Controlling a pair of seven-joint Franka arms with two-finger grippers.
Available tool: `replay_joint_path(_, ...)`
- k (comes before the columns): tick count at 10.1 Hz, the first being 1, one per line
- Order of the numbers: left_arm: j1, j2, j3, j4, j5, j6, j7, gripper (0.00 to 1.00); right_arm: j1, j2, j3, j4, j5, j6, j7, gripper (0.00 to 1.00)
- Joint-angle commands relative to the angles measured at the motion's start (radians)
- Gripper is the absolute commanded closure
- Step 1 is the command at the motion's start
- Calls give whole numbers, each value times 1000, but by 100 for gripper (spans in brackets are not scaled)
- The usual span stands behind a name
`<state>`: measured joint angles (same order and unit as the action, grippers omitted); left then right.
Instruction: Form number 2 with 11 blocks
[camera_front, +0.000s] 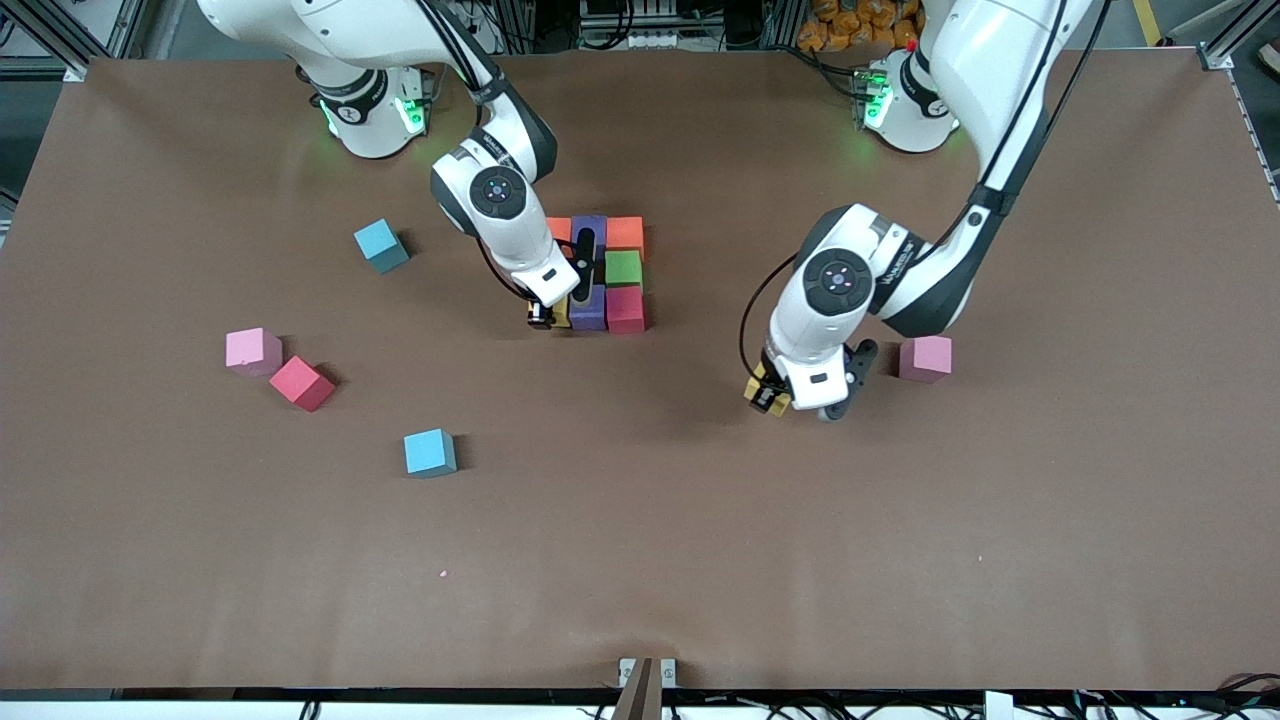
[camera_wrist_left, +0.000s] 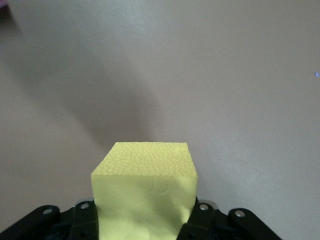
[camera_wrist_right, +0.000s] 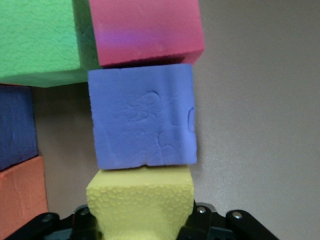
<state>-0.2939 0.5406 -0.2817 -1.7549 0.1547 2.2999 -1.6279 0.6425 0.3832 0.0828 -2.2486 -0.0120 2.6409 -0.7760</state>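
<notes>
Here the pebbly, matte yellow cube (camera_wrist_left: 145, 190) sits clamped in the left jaws; the right jaws grip another yellow block (camera_wrist_right: 141, 202).

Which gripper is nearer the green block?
Right. The right gripper holds a yellow block at the cluster, two blocks away from the green block. The left gripper grips another yellow block well off toward the left arm's end, beside a pink block.

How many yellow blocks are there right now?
2. One yellow block is in the right gripper, set against the purple block at the cluster's near edge. The other yellow block is in the left gripper, beside a pink block. More may be hidden.
</notes>
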Motion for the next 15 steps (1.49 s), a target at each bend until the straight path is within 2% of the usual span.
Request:
replay_joint_path(1,-51,64,9,89,19,-20,14,71,17,25,-6,18,3,4,18,66)
replay_joint_path(2,-51,67,9,92,22,-20,17,71,17,28,-6,18,3,5,18,65)
replay_joint_path(3,-51,73,7,107,22,-22,20,71,17,31,-6,18,3,14,18,44)
replay_joint_path(4,-51,82,7,120,22,-20,17,71,17,34,-8,18,3,16,18,17)
replay_joint_path(5,-60,91,9,123,22,-20,17,71,17,34,-8,18,3,14,18,0)
replay_joint_path(8,-65,96,9,129,20,-20,20,71,17,11,-11,17,4,-4,21,0)
replay_joint_path(10,-67,111,7,172,37,-20,55,71,16,-16,-11,17,4,-21,15,0)
replay_joint_path(13,-80,122,4,201,33,-20,209,71,2,-110,-3,17,6,-168,12,0)
replay_joint_path(14,-85,131,1,216,32,-19,221,71,-3,-159,-3,17,10,-270,12,0)
replay_joint_path(15,-96,140,2,241,31,-19,223,71,-12,-208,-6,17,51,-364,4,0)
